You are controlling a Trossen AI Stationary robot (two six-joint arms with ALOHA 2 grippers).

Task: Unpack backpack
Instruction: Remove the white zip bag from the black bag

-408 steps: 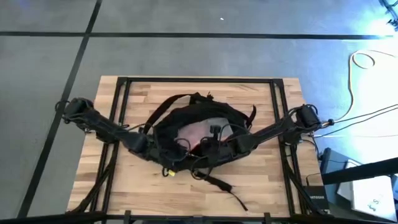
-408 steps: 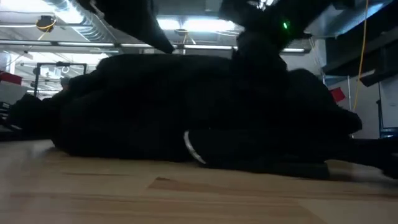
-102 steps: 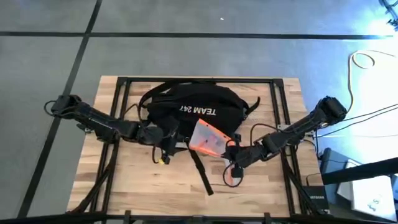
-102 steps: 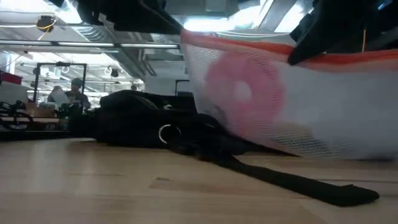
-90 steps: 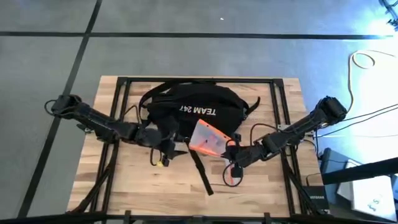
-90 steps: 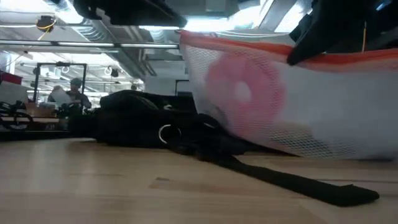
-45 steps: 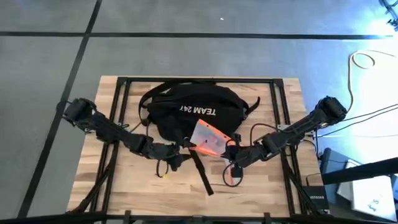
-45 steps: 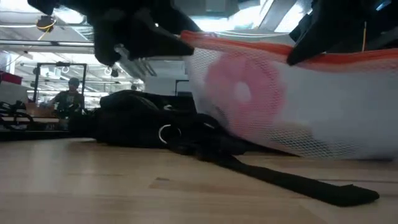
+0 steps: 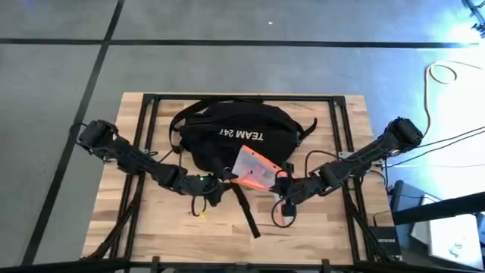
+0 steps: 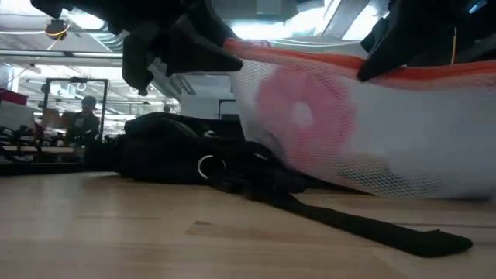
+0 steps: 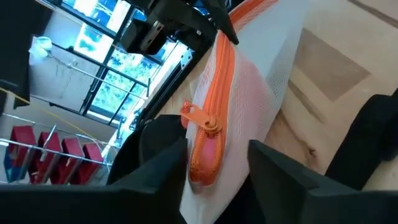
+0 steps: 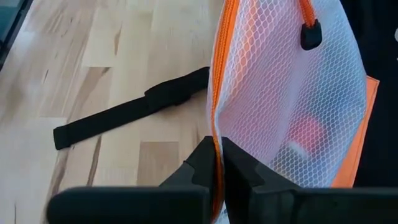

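1. The left pincer (image 9: 220, 186) has swung in from the black fabric "TEAM 247" backpack (image 9: 235, 136) at the worktop's (image 9: 151, 227) far middle; its fingers now stand apart around the orange zip end of the white mesh pouch (image 9: 252, 170).
2. The right pincer (image 9: 279, 184), clamped on the pouch's orange edge, holds it aloft, clear of the bag: one item is out.
3. A loose black strap (image 9: 244, 205) trails beneath, a possible snag.
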